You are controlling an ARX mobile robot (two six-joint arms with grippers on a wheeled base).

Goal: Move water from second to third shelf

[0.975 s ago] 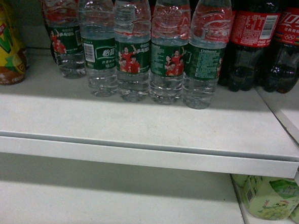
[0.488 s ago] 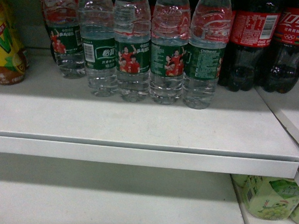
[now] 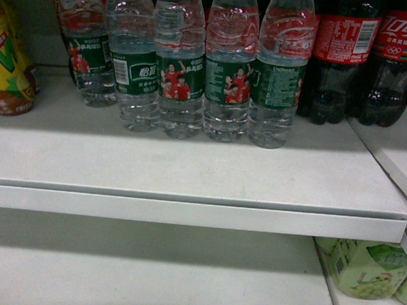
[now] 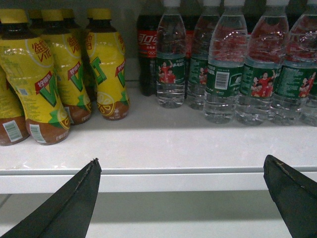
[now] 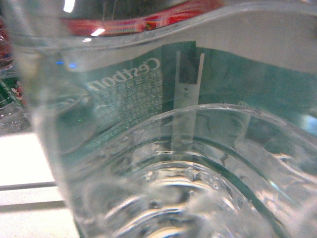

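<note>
Five water bottles (image 3: pixel 229 71) stand upright in a row on the upper white shelf (image 3: pixel 189 165), side by side and touching or nearly so. Dark cola bottles (image 3: pixel 364 62) stand just to their right, and a yellow drink bottle (image 3: pixel 9 57) sits well apart at the left edge. Pale green bottles (image 3: pixel 365 269) stand on the lower shelf (image 3: pixel 147 280) at the right.

No claw shows in the head view. In the left wrist view the left claw (image 4: pixel 183 198) is released, its two dark fingers (image 4: pixel 69 206) spread wide and low, in front of the shelf edge and apart from every bottle; the water stands further back, up and to the right.

The right wrist view is filled by one clear ribbed water bottle (image 5: pixel 163 148), its green label close against the lens. The right claw itself is not visible, so I cannot tell whether it is clenched.
</note>
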